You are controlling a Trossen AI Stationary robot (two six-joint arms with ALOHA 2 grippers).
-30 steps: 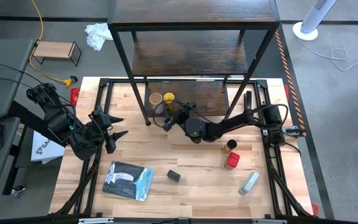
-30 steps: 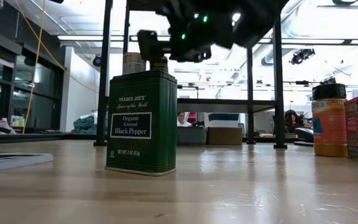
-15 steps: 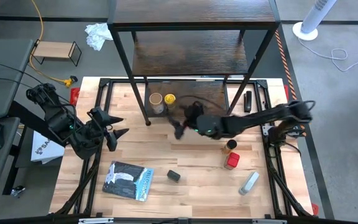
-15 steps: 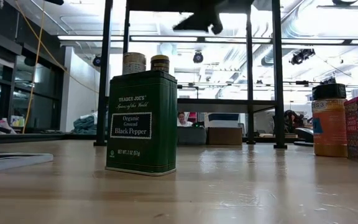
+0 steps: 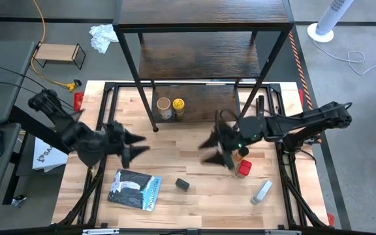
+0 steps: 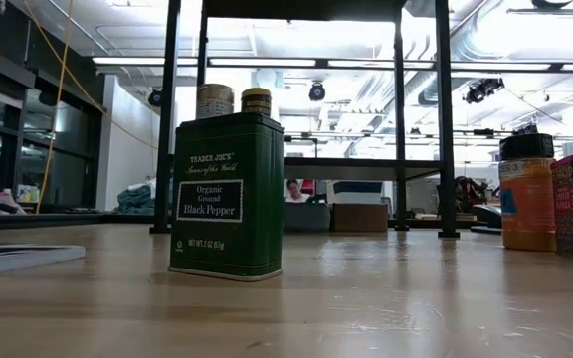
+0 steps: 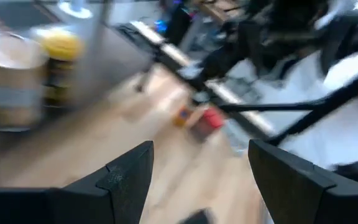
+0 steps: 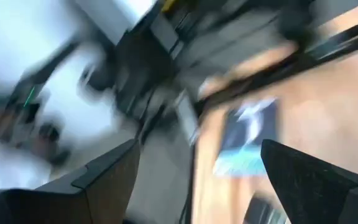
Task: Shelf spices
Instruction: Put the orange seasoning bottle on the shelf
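Bare table (image 5: 194, 202) around black tin (image 5: 182, 185); both pincers open.

Both arms are dark, nearly black, built of jointed segments with thin black cables running along them. The left tool (image 5: 134, 144) ends in two pointed, wedge-shaped black fingers (image 7: 126, 180). The right tool (image 5: 211, 151) has matching dark tapered fingers (image 8: 104, 186), flat-faced and matte.

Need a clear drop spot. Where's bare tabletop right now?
Free: centre strip between the left gripper and right gripper; also between the black pepper tin and grey-white tube. Crowded: right gripper beside the red container and brown jar.
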